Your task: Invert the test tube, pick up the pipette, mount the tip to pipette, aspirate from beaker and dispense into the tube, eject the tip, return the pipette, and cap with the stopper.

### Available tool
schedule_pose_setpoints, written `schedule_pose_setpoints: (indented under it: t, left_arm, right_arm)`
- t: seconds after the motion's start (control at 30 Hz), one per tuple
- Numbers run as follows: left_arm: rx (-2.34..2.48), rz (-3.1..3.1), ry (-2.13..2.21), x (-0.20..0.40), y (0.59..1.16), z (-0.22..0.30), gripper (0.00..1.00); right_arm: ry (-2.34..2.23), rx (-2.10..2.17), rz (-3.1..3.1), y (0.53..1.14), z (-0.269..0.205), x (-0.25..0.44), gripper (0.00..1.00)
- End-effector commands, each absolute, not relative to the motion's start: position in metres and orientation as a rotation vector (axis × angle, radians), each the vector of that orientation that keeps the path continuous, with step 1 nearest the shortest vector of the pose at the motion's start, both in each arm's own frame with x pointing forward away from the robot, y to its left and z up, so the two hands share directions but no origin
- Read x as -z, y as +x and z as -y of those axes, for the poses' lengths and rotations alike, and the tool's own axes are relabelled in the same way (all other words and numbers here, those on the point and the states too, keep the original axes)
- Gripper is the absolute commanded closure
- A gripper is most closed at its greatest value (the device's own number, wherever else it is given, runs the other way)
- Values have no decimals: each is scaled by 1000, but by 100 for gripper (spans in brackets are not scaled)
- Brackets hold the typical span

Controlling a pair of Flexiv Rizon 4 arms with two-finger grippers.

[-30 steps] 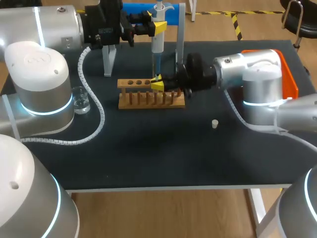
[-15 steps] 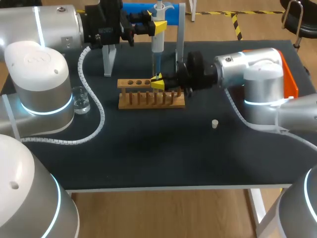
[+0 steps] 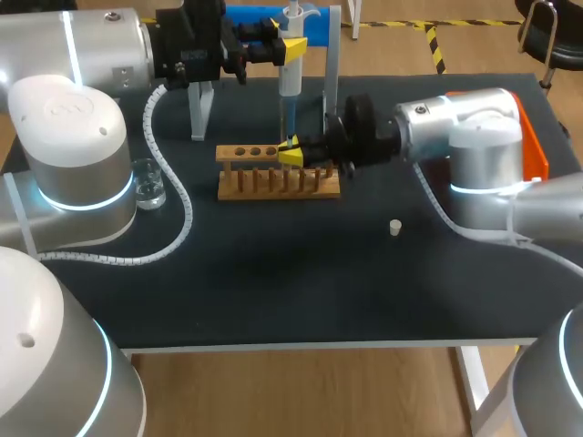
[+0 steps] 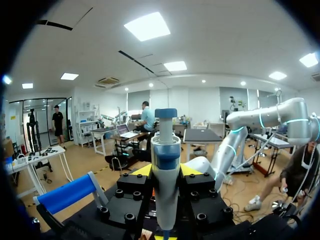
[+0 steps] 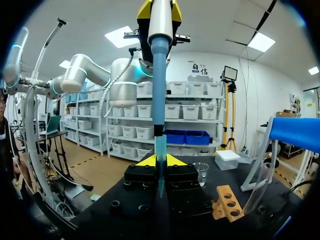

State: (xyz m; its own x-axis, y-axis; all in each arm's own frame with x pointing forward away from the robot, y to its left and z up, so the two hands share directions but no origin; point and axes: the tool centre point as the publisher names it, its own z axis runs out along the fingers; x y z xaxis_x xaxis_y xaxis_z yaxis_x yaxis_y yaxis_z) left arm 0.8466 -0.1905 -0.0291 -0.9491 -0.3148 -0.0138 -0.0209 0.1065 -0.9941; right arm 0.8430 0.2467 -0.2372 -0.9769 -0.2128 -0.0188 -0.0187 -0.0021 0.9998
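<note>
My left gripper (image 3: 293,49) is shut on the white and blue pipette (image 3: 290,77), holding it upright over the wooden tube rack (image 3: 264,185). In the left wrist view the pipette (image 4: 165,150) stands between the yellow fingertips (image 4: 142,171). Its blue tip (image 5: 160,165) points straight down between the fingertips of my right gripper (image 5: 160,161). That gripper (image 3: 290,155) sits at the rack's top, shut on the pipette's tip; the clear test tube stands in the rack. The beaker (image 3: 148,182) stands left of the rack. The small white stopper (image 3: 395,227) lies to the rack's right.
The pipette stand, with a blue top bar (image 3: 250,16) and white legs (image 3: 200,109), stands behind the rack. An orange object (image 3: 534,150) lies at the right edge behind my right arm. A white cable (image 3: 178,196) loops across the table near the beaker.
</note>
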Motion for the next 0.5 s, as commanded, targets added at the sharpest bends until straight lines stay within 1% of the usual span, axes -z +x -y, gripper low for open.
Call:
schedule_pose_setpoints:
  t: [0.03,0.5]
  left_arm:
    - [1931,-2165,-334,29,847,190,100]
    - [1931,-2165,-334,29,847,190,100]
  right_arm:
    - [245,2118,2116,841,-245,236,100]
    - [269,2128,2107,838,-245,228,100]
